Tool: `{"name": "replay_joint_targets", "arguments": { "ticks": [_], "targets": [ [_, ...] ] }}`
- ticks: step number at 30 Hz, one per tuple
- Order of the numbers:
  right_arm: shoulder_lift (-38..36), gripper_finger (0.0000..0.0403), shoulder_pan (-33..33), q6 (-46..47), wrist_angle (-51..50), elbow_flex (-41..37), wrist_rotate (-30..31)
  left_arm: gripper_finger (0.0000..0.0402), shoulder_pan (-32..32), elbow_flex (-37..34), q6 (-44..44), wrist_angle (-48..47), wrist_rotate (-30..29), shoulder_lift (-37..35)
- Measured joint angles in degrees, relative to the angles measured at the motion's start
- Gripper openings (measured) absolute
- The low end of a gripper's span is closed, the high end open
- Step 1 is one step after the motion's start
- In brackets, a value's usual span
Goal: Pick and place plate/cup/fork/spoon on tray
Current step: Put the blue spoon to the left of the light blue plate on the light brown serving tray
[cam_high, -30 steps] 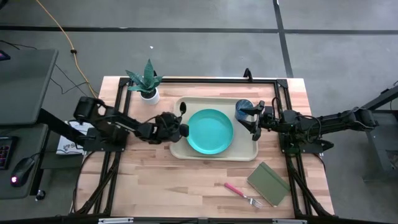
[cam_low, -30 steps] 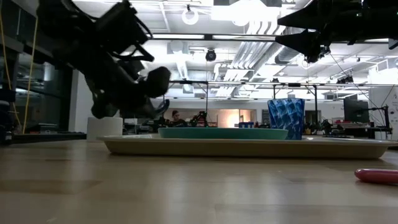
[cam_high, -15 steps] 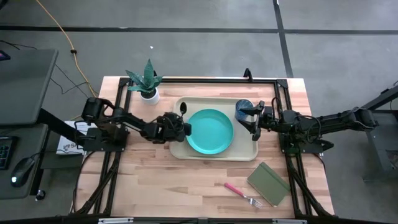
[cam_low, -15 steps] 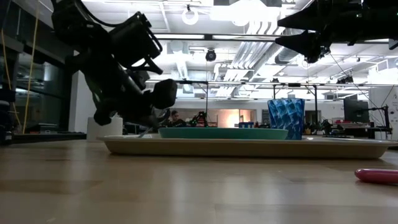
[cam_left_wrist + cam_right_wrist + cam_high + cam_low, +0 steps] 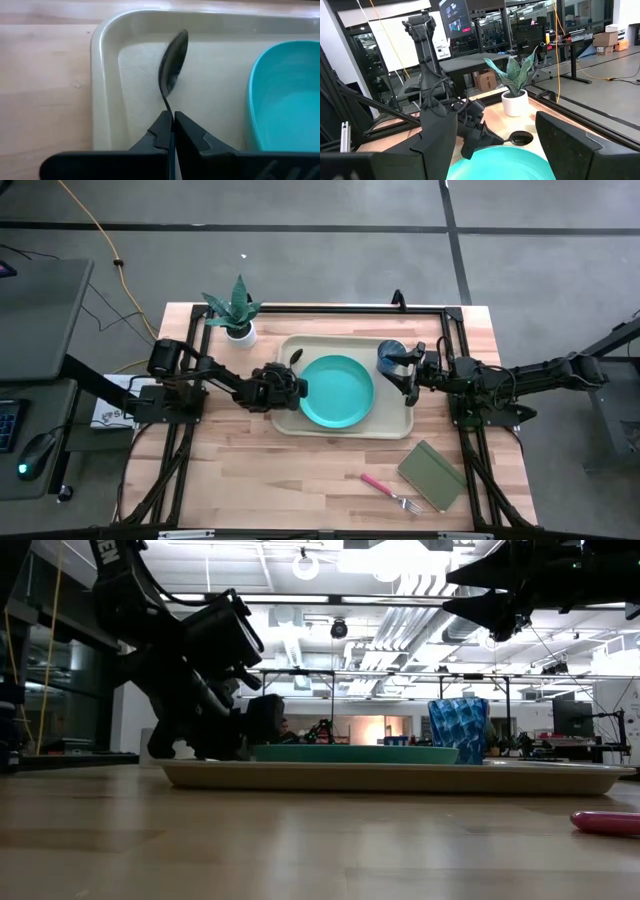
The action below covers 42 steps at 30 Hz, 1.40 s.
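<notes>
A pale wood surface (image 5: 300, 470) with visible grain and a soft sheen. On it, a matt beige plastic tray (image 5: 290, 425) holds a smooth, glossy teal plastic plate (image 5: 337, 390) and a translucent blue cup (image 5: 459, 729) with a faceted, ribbed wall. The spoon (image 5: 172, 65) has a dark, shiny metal bowl. The left claw (image 5: 172, 131) is matt black plastic.

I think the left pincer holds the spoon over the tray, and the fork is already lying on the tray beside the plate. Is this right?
Not quite. The fork is not on the tray; the high view shows it on the table, beside the green notebook. The rest holds: the left pincer grips the spoon over the tray, next to the plate.
</notes>
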Motion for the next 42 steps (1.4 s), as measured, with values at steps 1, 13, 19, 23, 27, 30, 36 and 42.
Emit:
{"name": "replay_joint_targets", "arguments": {
  "ticks": [1,13,19,23,27,30,36,42],
  "targets": [
    [0.0,0.0261,0.0,0.0,0.0,0.0,0.0,0.0001,0.0,0.0,0.0,0.0,0.0,0.1],
    [0.0,0.0261,0.0,0.2,0.0,0.0,0.1,0.0000,-0.5,0.0,0.7,0.2,-0.3,-0.1],
    [0.0,0.0261,0.0,0.2,0.0,0.0,0.1,0.0005,-0.4,0.0,1.2,0.2,0.2,-0.1],
    [0.0,0.0261,0.0,0.2,0.0,0.0,0.1,0.0024,-0.4,0.0,2.6,0.5,0.9,-0.1],
    [0.0,0.0261,0.0,0.2,0.0,0.0,0.1,0.0050,-0.4,0.0,2.7,0.5,0.9,-0.1],
    [0.0,0.0261,0.0,0.2,0.0,0.0,0.1,0.0070,-0.4,0.0,3.6,0.5,0.5,-0.1],
    [0.0,0.0261,0.0,0.2,0.0,0.0,0.1,0.0101,-0.4,-0.1,4.2,0.4,0.2,-0.1],
    [0.0,0.0261,0.0,0.2,-0.1,0.0,0.1,0.0116,-0.4,-0.3,6.8,-0.2,-1.0,-2.5]
  ]
}}
